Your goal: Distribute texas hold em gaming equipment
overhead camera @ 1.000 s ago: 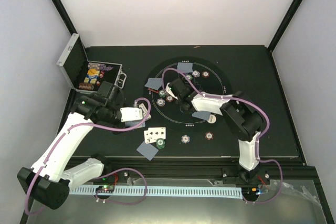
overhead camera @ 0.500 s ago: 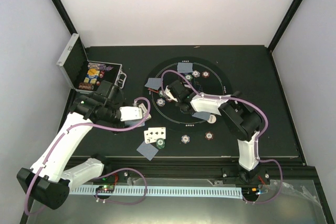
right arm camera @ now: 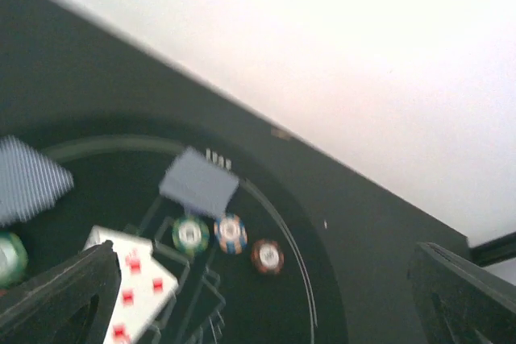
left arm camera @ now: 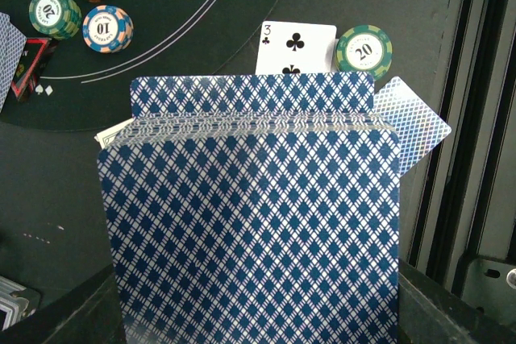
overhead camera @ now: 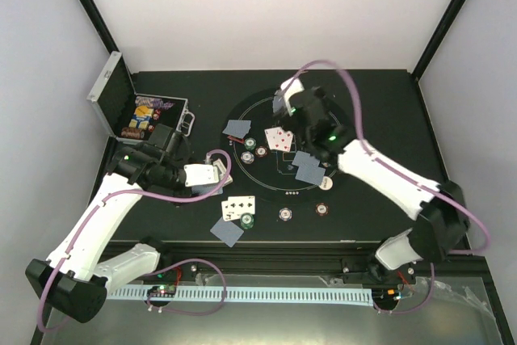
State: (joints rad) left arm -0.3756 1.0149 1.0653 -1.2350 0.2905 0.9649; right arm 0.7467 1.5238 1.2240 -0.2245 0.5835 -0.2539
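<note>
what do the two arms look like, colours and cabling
Both the left arm and the right arm have white shell links joined by bulky black joint housings. A mauve cable runs loosely along each, looping free in places. A small green light glows on a joint of each. The fingers look black in the right wrist view.

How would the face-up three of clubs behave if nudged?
The three of clubs lies flat and thin, so it would probably slide rather than lift. It likely flexes easily. The green chip beside it might get pushed along.
</note>
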